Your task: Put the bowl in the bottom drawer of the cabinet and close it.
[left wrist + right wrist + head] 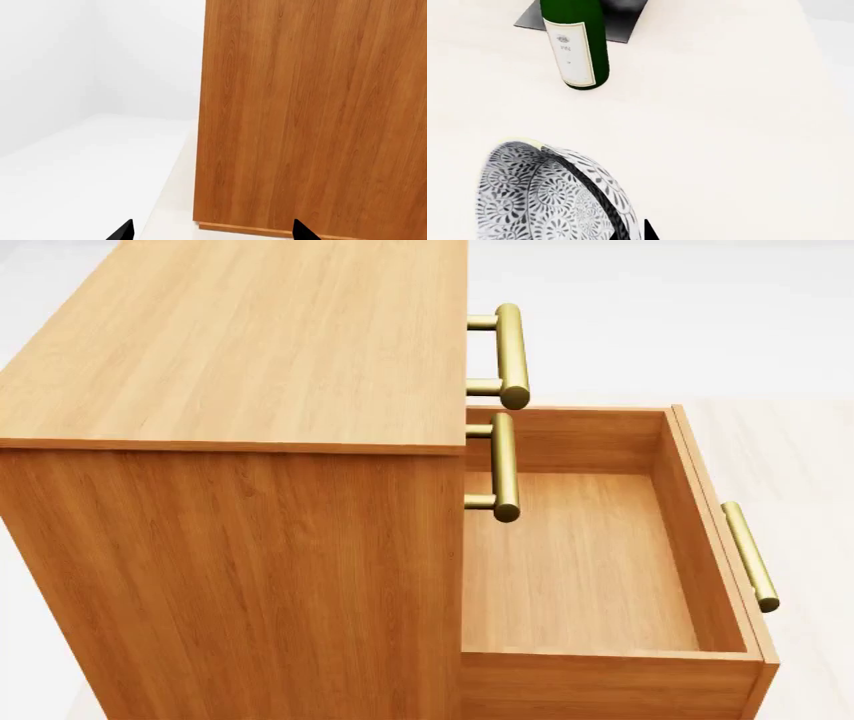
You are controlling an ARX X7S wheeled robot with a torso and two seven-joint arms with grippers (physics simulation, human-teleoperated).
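The bowl (540, 200), white with a fine grey floral pattern, shows tilted in the right wrist view above a pale surface. My right gripper (634, 234) is shut on its rim; one black fingertip (649, 232) shows against the outer wall and the other is hidden. The honey-brown cabinet (240, 360) fills the head view. Its bottom drawer (687, 540) is pulled out and holds nothing, with its brass handle (750, 555) on the front. My left gripper (213, 234) is open beside the cabinet's side (307, 115), nothing between its fingers. Neither gripper shows in the head view.
Two upper brass handles (511, 355) (505, 465) stick out over the open drawer's back part. A green wine bottle (575, 45) stands on a dark mat (627, 22) beyond the bowl. White floor (87, 165) runs along the cabinet's side.
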